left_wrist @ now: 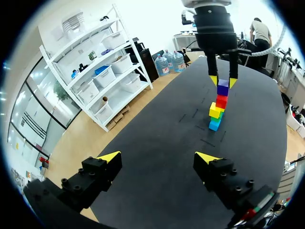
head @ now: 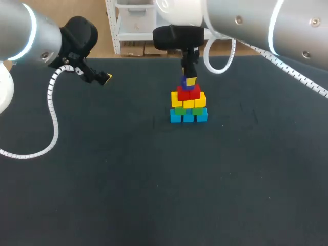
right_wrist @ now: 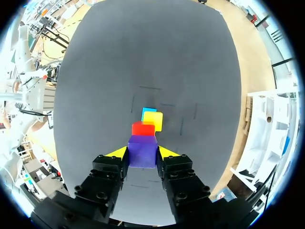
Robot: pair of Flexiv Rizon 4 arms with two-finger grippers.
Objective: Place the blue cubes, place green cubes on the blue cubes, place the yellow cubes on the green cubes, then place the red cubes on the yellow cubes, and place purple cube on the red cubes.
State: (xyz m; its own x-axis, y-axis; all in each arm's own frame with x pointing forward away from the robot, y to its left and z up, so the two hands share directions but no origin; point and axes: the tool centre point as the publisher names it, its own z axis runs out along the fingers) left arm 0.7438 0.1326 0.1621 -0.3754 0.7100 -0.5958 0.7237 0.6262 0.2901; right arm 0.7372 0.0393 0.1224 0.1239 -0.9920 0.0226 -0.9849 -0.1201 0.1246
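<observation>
My left claw (head: 106, 78) hangs at about ten o'clock over the table (head: 102, 179), fingers spread wide with nothing between them. Just toward twelve o'clock from the table's middle stands the stack: blue cubes (head: 188, 116) at the base, green cubes (head: 187, 109) on them, then yellow cubes (head: 188, 101), then red cubes (head: 188, 93). My right claw (head: 189, 81) hangs over it, pinching the purple cube (head: 185, 81) from both sides. The cube appears to rest on the red cubes.
</observation>
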